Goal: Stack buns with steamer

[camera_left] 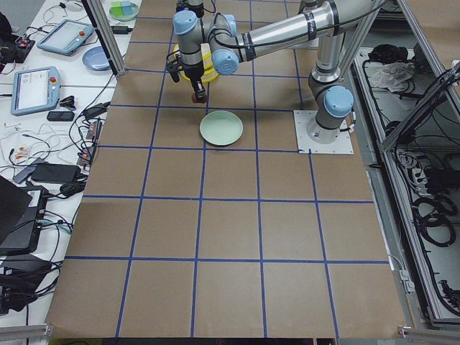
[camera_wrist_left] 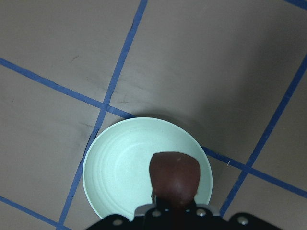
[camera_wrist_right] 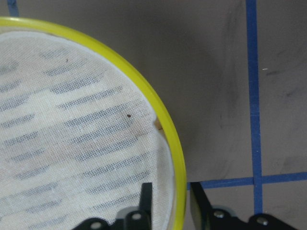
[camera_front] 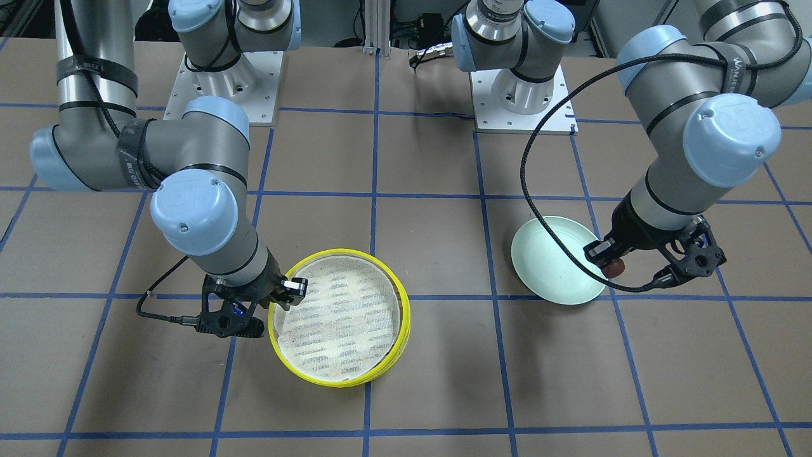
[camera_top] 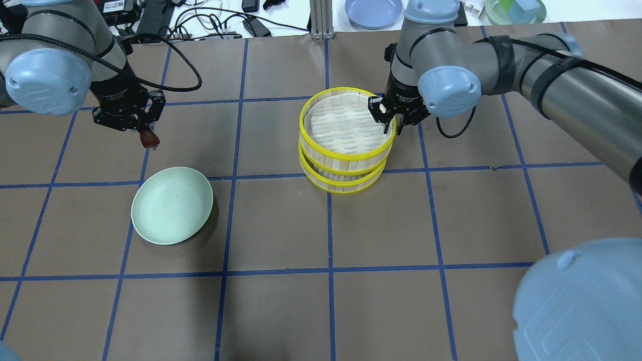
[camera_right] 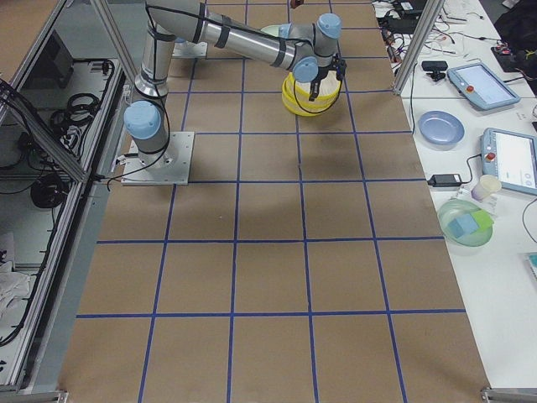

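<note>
Two yellow-rimmed steamer tiers are stacked, the upper tier (camera_top: 351,157) slightly askew on the lower tier (camera_top: 346,188); its white mesh liner (camera_front: 336,317) is bare. My right gripper (camera_top: 388,122) is opening on the upper tier's rim (camera_wrist_right: 163,115), one finger (camera_wrist_right: 146,196) inside and one outside. My left gripper (camera_top: 143,131) is shut on the dark reddish-brown bun (camera_top: 148,139) and holds it in the air above the far edge of the pale green dish (camera_top: 172,205). The left wrist view shows the bun (camera_wrist_left: 174,177) over the dish (camera_wrist_left: 120,167). The cream bun is out of view.
The two arm bases (camera_front: 222,82) (camera_front: 523,95) stand at the robot's side of the table. A blue plate (camera_top: 373,11) and a green bowl (camera_top: 514,10) lie beyond the table's far edge. Blue tape lines grid the brown table.
</note>
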`<action>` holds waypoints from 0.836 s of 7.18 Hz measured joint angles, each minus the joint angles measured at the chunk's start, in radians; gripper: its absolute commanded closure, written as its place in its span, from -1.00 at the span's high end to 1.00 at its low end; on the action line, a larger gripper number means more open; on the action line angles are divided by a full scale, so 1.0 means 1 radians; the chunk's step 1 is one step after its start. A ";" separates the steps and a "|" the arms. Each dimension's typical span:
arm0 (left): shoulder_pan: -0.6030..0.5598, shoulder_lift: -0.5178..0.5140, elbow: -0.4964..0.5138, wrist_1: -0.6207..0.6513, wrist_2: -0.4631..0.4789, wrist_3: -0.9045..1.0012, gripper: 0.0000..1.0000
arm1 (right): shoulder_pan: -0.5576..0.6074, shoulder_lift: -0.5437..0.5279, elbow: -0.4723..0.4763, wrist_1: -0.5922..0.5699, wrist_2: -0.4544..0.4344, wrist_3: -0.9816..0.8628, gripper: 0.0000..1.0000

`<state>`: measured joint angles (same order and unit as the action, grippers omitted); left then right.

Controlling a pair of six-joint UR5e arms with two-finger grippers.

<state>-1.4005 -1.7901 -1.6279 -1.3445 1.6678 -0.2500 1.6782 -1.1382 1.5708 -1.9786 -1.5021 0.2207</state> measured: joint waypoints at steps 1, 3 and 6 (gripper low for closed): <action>0.000 0.000 -0.001 0.001 0.000 0.000 -1.00 | 0.000 -0.003 0.000 -0.001 -0.001 -0.001 1.00; 0.000 -0.002 -0.001 0.002 0.001 0.000 -1.00 | -0.002 -0.013 -0.004 0.001 -0.003 -0.006 1.00; 0.000 -0.004 -0.001 0.006 0.000 0.000 -1.00 | -0.026 -0.092 -0.016 0.027 -0.006 -0.033 1.00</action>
<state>-1.4005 -1.7941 -1.6291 -1.3390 1.6680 -0.2501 1.6520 -1.2302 1.5550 -1.9517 -1.5077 0.1878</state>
